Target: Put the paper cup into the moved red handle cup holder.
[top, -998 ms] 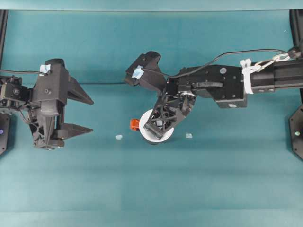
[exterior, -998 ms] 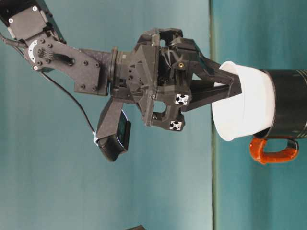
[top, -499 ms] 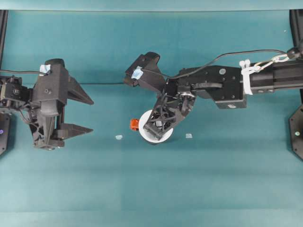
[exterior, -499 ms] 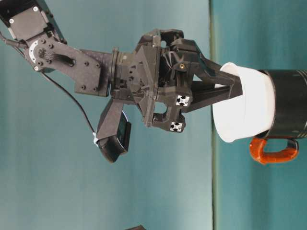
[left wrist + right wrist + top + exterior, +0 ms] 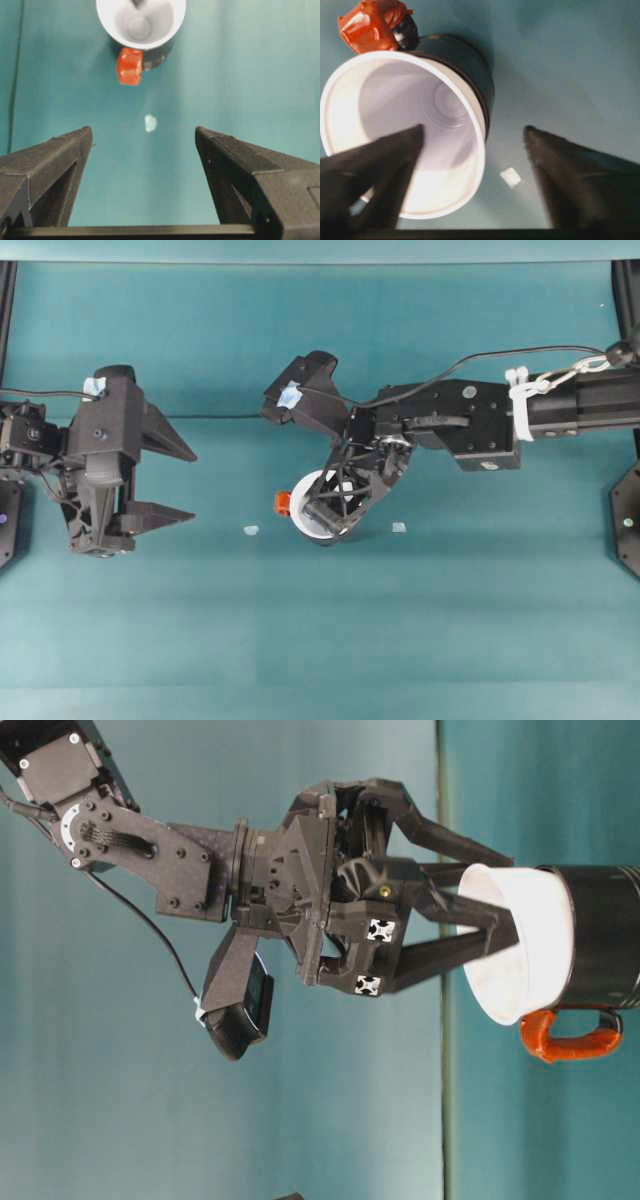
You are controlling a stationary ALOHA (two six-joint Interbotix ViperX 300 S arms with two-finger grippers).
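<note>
Since half a second ago the right pincer [image 5: 505, 910] has let go and spread wide — one finger inside the paper cup [image 5: 405, 130], the other outside it. Cup sits tilted in the black cup holder [image 5: 605, 935], red handle [image 5: 284, 503] at its side, on the teal surface [image 5: 450, 620]. Left pincer [image 5: 190, 483] wide open, empty — well apart.

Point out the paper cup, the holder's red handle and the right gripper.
paper cup [image 5: 385, 95], right wrist view, inner wall.
red handle [image 5: 565, 1038], table-level view, the loop's outer bar.
right gripper [image 5: 322, 512], overhead view, midway between its fingertips, over the cup.
</note>
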